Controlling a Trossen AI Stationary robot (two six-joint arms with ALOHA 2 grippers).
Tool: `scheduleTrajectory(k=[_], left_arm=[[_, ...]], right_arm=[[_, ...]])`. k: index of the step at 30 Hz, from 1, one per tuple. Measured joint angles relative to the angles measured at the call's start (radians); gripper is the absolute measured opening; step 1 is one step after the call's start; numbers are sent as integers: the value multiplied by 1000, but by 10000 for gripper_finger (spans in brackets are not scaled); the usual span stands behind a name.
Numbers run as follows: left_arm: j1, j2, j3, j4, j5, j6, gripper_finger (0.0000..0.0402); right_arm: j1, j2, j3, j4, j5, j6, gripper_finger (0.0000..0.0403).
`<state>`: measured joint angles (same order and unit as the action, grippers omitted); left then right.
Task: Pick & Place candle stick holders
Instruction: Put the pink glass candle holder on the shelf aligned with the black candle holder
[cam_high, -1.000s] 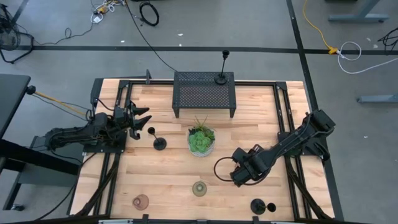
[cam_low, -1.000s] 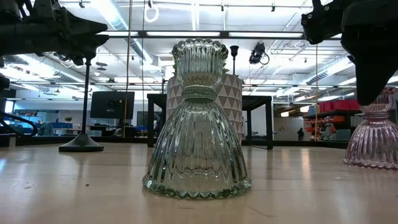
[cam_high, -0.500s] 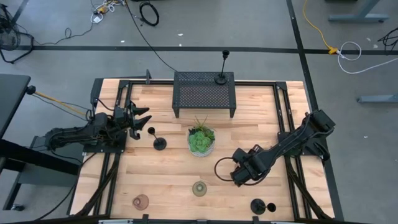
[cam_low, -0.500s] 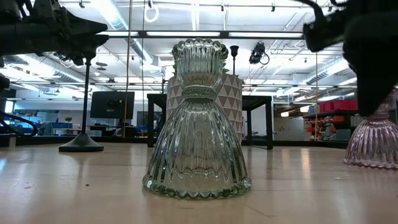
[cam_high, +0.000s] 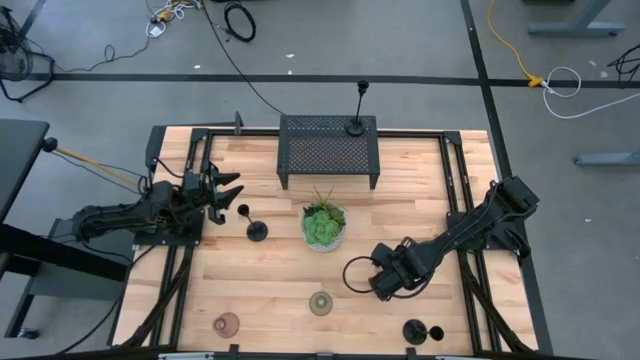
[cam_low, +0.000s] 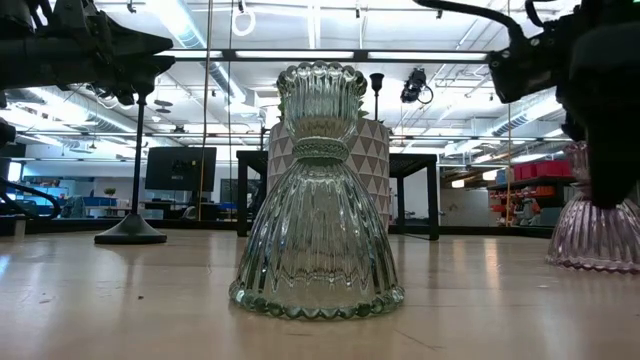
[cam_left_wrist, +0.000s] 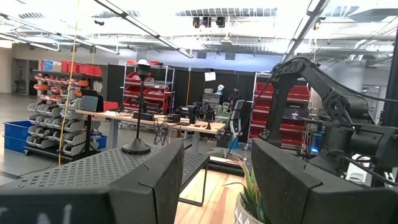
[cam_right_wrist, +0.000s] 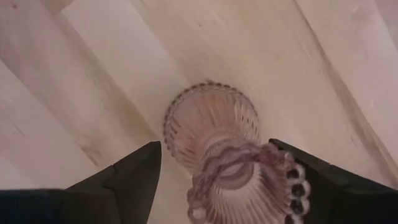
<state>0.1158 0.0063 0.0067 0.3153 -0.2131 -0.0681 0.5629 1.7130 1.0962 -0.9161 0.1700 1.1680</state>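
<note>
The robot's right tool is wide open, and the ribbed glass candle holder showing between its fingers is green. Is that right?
Not quite: the colour is wrong. The right tool is wide open, but the ribbed glass candle holder showing between its fingers is pink, as the right wrist view shows. The ribbed green glass candle holder stands by itself, away from that tool.

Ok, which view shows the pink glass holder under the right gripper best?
The right wrist view: it looks down on the pink glass holder, ribbed and scalloped, between the right gripper's open fingers. The low view shows its side, partly behind the arm. The high view hides it under that gripper; the left wrist view misses it.
</note>
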Motion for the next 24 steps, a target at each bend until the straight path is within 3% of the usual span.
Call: scheduleTrajectory(k=[24], left_arm=[[0,0,0,0,0,0,190]], right_arm=[[-1,0,0,33,46,-32,281]])
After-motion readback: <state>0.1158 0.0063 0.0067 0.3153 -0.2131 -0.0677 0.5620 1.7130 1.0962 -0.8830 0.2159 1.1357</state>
